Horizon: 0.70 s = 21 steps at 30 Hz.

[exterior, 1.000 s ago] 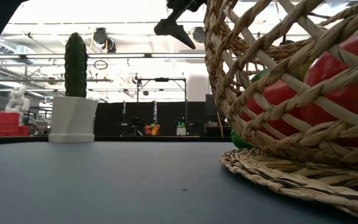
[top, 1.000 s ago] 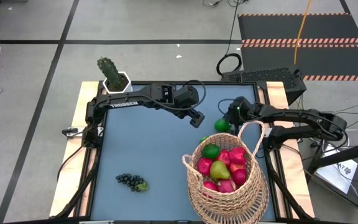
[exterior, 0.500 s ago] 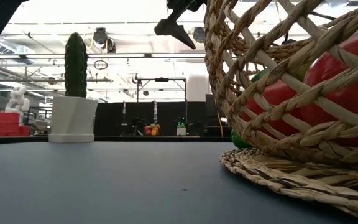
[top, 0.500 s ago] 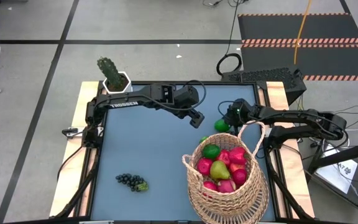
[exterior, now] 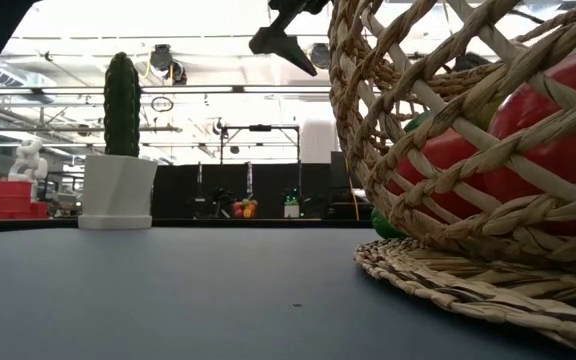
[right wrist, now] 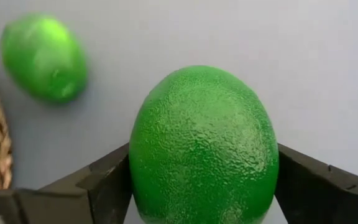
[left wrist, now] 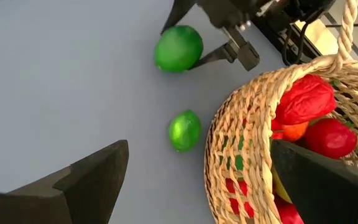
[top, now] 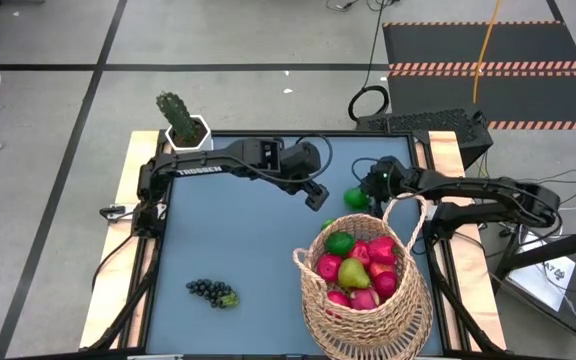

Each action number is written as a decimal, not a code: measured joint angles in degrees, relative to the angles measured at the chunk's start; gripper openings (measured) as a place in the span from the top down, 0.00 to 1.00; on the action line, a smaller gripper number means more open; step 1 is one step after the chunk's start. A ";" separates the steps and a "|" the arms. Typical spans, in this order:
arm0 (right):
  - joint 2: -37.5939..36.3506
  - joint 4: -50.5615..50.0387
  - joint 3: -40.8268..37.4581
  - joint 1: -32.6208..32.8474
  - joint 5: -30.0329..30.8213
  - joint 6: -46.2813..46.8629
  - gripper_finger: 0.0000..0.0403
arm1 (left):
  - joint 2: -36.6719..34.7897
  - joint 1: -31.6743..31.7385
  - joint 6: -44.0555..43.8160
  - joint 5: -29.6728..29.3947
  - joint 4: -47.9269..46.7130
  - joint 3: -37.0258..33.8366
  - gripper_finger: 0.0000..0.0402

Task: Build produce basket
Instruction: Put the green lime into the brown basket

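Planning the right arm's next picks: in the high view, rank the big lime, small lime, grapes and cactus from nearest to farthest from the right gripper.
1. Big lime, between the right gripper's fingers.
2. Small lime, beside the basket.
3. Cactus, far left corner, and grapes, near left side: too close to call.

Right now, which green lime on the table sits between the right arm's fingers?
The larger round green lime, farther from the tan woven wicker basket; the smaller lime lies free beside it.
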 joint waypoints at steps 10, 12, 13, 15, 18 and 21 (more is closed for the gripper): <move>-9.03 -2.27 6.23 -0.05 6.93 2.79 0.21 | 0.00 -0.43 1.02 0.02 -0.02 0.00 0.03; -10.53 -3.95 8.01 -0.04 9.42 2.73 0.21 | 0.00 -0.46 2.33 0.02 -0.02 0.00 0.03; -11.22 -4.66 8.98 -0.04 11.05 2.69 0.21 | 0.00 -0.43 3.14 0.02 -0.02 0.00 0.03; -12.62 -5.60 10.99 -0.04 14.35 2.89 0.21 | 0.00 -0.43 4.36 0.37 -0.03 0.00 0.03; -14.18 -5.92 14.22 -0.07 18.72 4.74 0.21 | 0.00 -0.41 5.35 1.13 -0.02 0.00 0.03; -15.40 -5.72 17.47 -0.07 20.97 8.26 0.21 | 0.00 -0.43 5.84 1.60 -0.04 -0.02 0.03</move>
